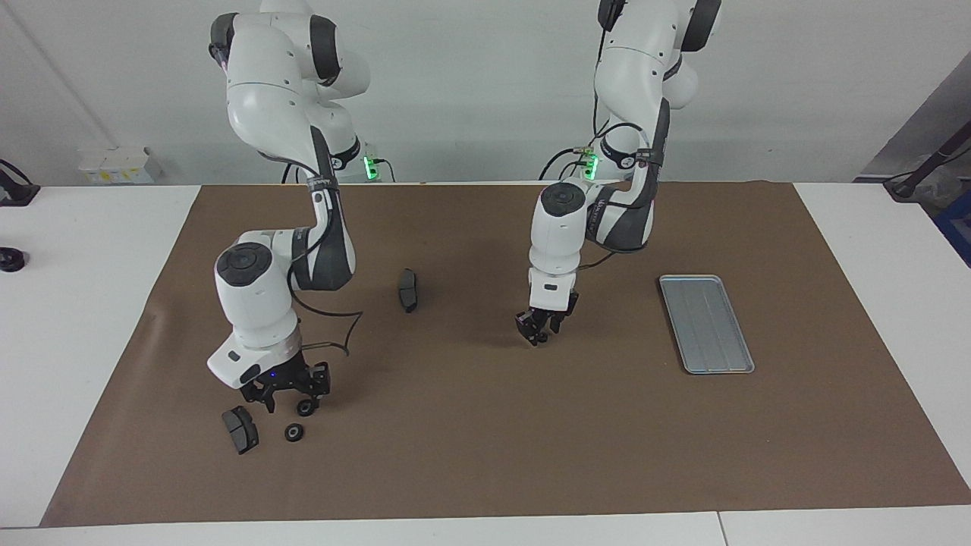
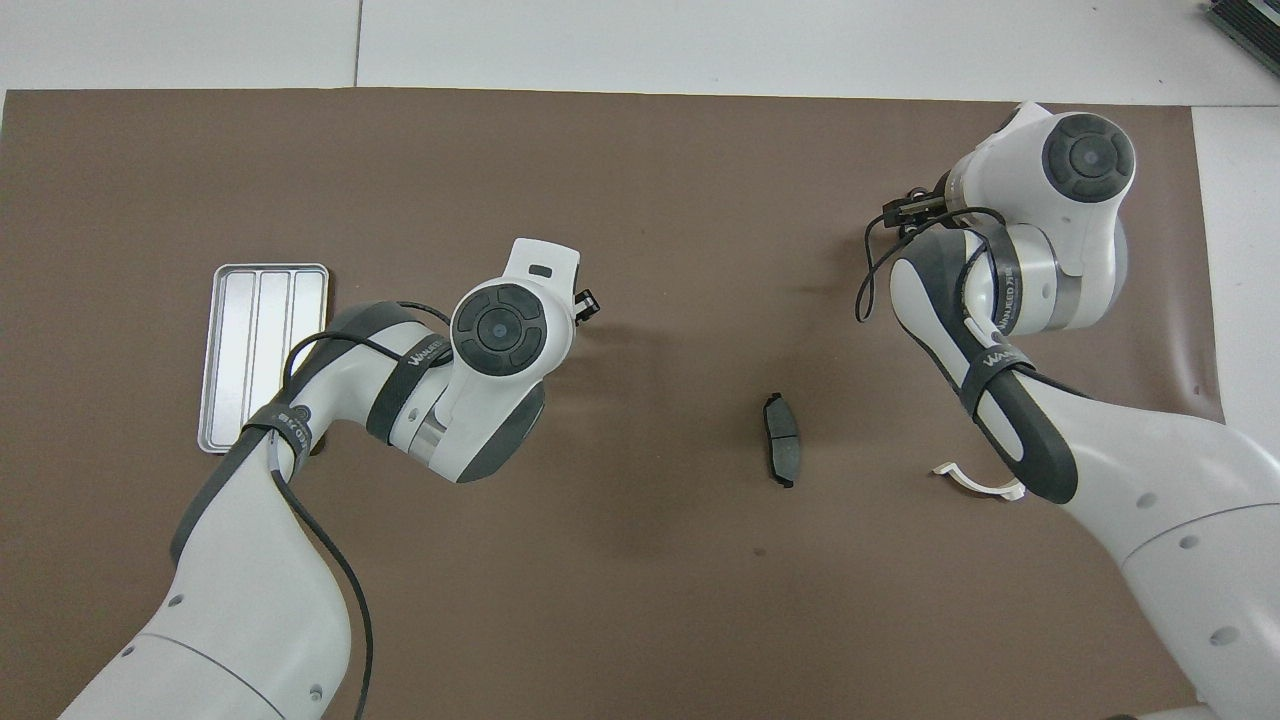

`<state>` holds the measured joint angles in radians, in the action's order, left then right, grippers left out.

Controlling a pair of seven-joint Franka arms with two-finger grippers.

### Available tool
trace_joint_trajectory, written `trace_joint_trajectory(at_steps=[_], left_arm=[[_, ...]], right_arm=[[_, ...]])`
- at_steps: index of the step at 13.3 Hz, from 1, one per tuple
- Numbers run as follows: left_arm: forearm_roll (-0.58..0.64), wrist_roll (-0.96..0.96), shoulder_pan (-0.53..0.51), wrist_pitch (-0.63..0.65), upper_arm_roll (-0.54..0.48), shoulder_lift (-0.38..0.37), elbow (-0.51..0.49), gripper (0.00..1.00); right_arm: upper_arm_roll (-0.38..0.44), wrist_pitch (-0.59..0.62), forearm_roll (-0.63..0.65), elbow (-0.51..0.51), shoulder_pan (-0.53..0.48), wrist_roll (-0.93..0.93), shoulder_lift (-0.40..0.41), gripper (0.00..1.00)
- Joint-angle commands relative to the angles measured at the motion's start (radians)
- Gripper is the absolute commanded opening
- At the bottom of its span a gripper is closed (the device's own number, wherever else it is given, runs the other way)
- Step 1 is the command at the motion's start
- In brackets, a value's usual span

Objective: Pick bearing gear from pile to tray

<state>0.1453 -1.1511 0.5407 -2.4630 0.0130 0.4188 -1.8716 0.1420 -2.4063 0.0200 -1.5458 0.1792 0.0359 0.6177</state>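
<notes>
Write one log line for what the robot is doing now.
left gripper: low at mat middle, gear hidden | right gripper: down at a gear | tray: no gears

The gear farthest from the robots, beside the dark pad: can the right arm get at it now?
Probably yes. The right gripper is low beside that gear, which lies uncovered; the dark pad lies apart from it, and a second gear sits by the gripper.
</notes>
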Motion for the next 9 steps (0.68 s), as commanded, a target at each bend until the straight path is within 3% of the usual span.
trace_joint_trajectory(at_steps=[1,5,6,7,9], left_arm=[[0.028,-0.016,0.001,-0.043,-0.005,0.014,-0.011,0.52],[0.028,-0.013,0.001,-0.048,-0.005,0.017,-0.015,0.48],[0.031,-0.007,0.001,-0.047,-0.005,0.015,-0.018,0.36],[0.033,0.002,-0.001,-0.045,-0.005,0.015,-0.020,0.00],[0.033,0.037,-0.005,-0.031,-0.005,0.015,-0.011,0.00]], right_arm=[[-0.013,-0.001,-0.020,0.058,-0.014,0.013,0.037,0.79],[-0.013,0.015,-0.031,0.039,-0.003,0.010,0.033,0.77],[-0.013,0.018,-0.043,0.027,0.000,0.003,0.031,0.75],[-0.012,0.021,-0.043,0.009,0.005,-0.001,0.027,0.74],[-0.012,0.026,-0.043,-0.023,0.005,-0.001,0.016,0.73]])
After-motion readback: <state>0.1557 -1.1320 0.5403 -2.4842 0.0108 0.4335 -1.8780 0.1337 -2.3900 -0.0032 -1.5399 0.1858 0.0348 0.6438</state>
